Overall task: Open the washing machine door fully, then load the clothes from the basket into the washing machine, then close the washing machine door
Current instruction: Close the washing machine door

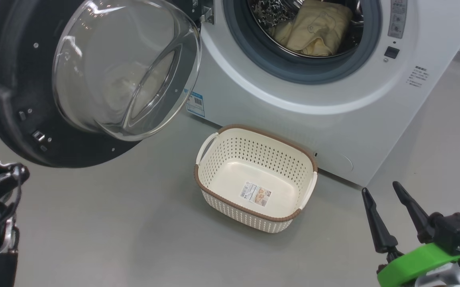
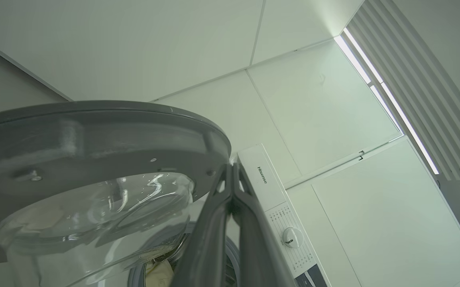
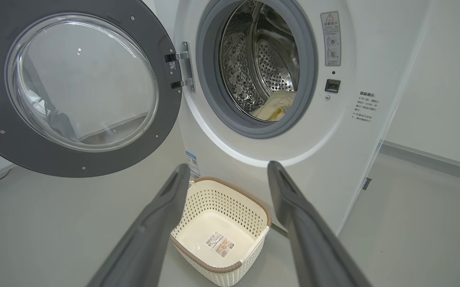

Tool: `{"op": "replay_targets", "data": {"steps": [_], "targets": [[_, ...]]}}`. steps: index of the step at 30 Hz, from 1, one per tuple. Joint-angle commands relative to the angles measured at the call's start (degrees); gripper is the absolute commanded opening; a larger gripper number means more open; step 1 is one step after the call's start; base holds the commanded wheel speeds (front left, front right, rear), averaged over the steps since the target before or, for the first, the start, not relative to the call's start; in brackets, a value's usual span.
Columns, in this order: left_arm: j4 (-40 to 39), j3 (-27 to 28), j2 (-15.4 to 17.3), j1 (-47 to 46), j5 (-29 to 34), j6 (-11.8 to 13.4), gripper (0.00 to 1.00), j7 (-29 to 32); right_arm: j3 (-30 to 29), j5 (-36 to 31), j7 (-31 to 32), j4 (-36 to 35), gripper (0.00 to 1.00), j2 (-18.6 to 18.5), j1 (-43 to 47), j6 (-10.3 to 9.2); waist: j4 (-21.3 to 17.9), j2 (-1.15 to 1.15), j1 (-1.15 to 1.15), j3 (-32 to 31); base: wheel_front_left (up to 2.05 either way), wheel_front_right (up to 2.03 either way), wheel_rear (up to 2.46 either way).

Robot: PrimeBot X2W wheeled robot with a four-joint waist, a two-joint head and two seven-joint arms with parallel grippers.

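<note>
Clothes [image 1: 313, 28] of pale cream-yellow are seen heaped inside the steel drum [image 3: 262, 59] of the washing machine [image 1: 293, 115], behind its grey gasket [image 1: 250, 56]. The washing machine door [image 1: 10, 79] is swung wide open on the hinge at the left of the machine's front. Its black rim and bulging glass bowl are turned outward from that front.

The basket [image 1: 254, 149] is set on the grey floor [image 1: 114, 223] just in front of the washing machine, below the drum opening. It is near the blue label sticker [image 1: 195, 104] at the machine's lower corner. Its bare cream bottom is shown, with a paper label [image 1: 256, 194] stuck to it.

The right gripper [image 1: 380, 187] is held in front of the washing machine, well apart from it and to the right of the basket. Its two dark fingers are spread wide, with nothing between them.

The left gripper [image 2: 231, 169] is raised out from the machine, beside the edge of the open door. Its fingers are pressed together on nothing. Whether the rim is touched by them cannot be told.
</note>
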Motion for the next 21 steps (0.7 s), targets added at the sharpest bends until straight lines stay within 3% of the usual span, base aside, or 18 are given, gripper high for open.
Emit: {"op": "replay_targets", "data": {"steps": [1,12,21], "targets": [[-0.3,3.4,3.2,-4.0,-1.5,-0.4,0.00,0.8,1.1,0.3,0.2,-2.4,1.00,-0.8,-1.5,0.24,-0.6,0.00,0.00,0.3,0.00,0.00,0.00],[8.7,11.3,6.5,-10.2,-8.9,-0.4,0.00,4.1,1.5,-0.8,1.6,-3.8,1.00,-0.8,-2.2,0.24,-4.3,0.00,0.00,3.6,0.00,0.00,0.00],[17.4,16.3,8.3,-14.3,-9.1,-0.4,0.00,5.3,1.6,-2.6,3.1,-5.7,1.00,-0.8,-3.1,0.24,-7.1,0.00,0.00,7.5,0.00,0.00,0.00]]}}
